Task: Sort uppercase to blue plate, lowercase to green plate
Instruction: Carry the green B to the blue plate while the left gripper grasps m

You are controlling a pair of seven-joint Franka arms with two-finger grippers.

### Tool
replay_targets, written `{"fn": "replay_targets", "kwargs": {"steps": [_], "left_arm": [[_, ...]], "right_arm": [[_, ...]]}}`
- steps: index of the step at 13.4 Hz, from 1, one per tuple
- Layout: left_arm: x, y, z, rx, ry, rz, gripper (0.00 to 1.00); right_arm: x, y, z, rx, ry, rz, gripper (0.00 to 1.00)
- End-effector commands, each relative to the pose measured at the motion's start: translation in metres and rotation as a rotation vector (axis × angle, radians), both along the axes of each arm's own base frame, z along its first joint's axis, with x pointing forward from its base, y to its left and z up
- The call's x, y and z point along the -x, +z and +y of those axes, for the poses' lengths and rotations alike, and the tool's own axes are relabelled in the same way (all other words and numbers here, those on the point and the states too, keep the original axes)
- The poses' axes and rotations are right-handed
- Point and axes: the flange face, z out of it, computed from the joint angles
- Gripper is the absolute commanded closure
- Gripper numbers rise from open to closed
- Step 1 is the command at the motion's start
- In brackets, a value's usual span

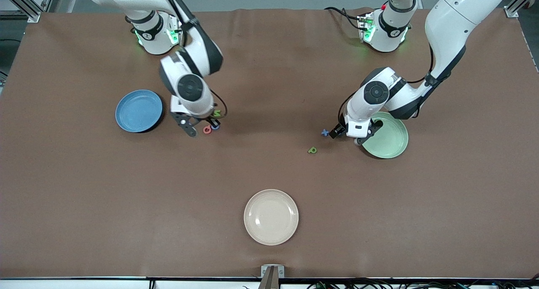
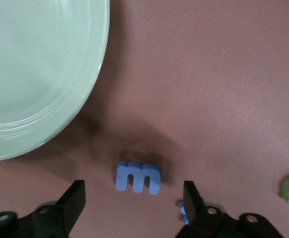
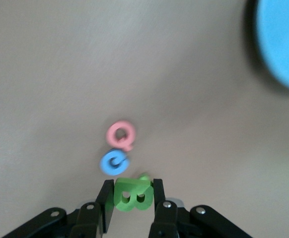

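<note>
While the right gripper (image 3: 130,198) pinches the green B (image 3: 132,193), the left gripper (image 2: 134,201) hangs wide apart straddling the blue m (image 2: 138,177); the green plate (image 2: 40,74) sits just beside.

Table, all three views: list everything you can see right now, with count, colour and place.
blue plate: one, mid-blue, toward the right arm's end, nothing on it.
green plate: one, pale mint, toward the left arm's end.
cream plate: one, nearest the front camera.
red Q: one, on the cloth beside the blue ring letter.
green B: one, clamped between the right end effector's fingers.
blue m: one, beside the green plate.
blue t: one, on the cloth.
green p: one, on the cloth.
right end effector: shut on the B.
left end effector: open over the m.
</note>
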Motion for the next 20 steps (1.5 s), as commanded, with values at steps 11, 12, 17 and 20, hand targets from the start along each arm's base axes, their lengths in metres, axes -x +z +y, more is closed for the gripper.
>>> {"fn": "replay_targets", "kwargs": {"steps": [11,12,17,20], "left_arm": [[-0.002,-0.015,-0.004,-0.032,0.004,-0.001,0.59],[-0.002,-0.013,-0.005,-0.034,0.001,-0.005,0.66],[-0.014,0.022,0.011,-0.109,0.002,-0.053,0.73],[-0.018,0.063,0.027,-0.113,-0.072,-0.022,0.74]], "right_arm": [[0.052,-0.020,-0.227,0.033,0.223,0.048,0.99],[0.054,-0.027,-0.244,0.016,0.227,0.034,0.99],[0.059,-0.066,-0.285,-0.034,0.242,-0.038,0.98],[0.059,-0.091,-0.291,-0.046,0.236,-0.055,0.98]]}}
